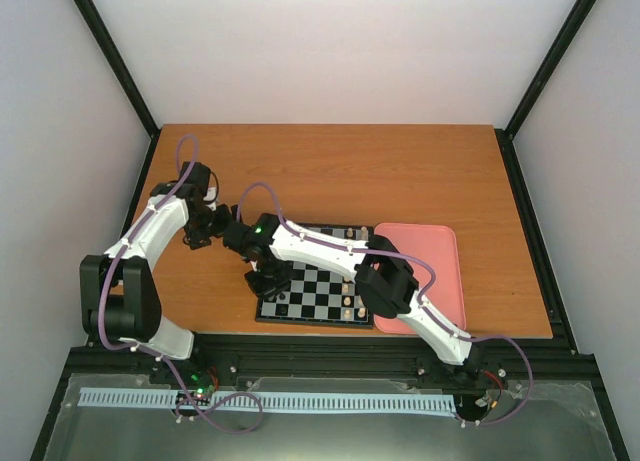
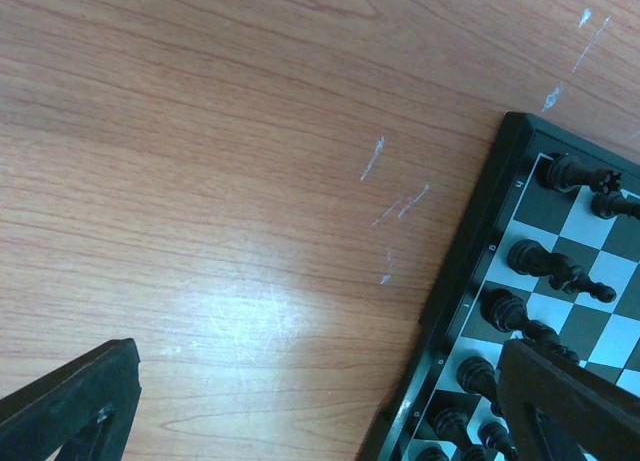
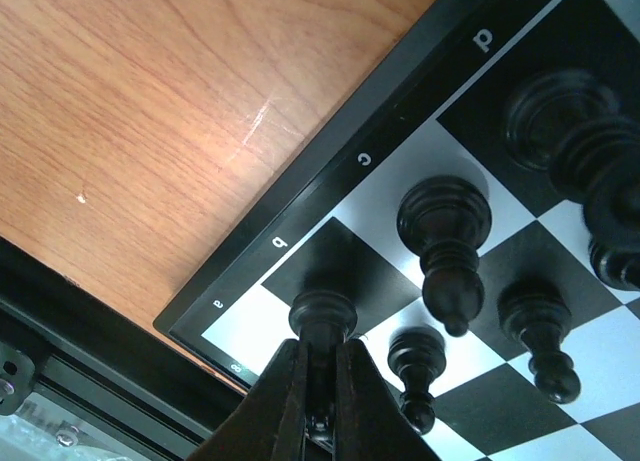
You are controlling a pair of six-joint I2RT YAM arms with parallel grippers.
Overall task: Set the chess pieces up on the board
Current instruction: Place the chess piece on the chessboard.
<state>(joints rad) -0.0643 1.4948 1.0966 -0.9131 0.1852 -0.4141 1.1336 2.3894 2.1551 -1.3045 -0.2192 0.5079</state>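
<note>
The board (image 1: 300,319) lies at the table's near middle, its rim also in the left wrist view (image 2: 468,271) and the right wrist view (image 3: 300,196). Several black chess pieces (image 2: 540,257) stand along its left side. My right gripper (image 3: 320,353) is shut on a black chess piece (image 3: 323,314), holding it over the dark b square by the board's near-left corner; in the top view it is at the board's left edge (image 1: 270,279). Other black pieces (image 3: 445,231) stand close by. My left gripper (image 2: 320,421) is open and empty over bare wood left of the board (image 1: 205,231).
A pink tray (image 1: 435,243) lies right of the board, partly under my right arm. Cream-white pieces (image 1: 348,303) stand on the board's right side. The table's near edge (image 3: 60,271) and black frame rail are close to the board's corner.
</note>
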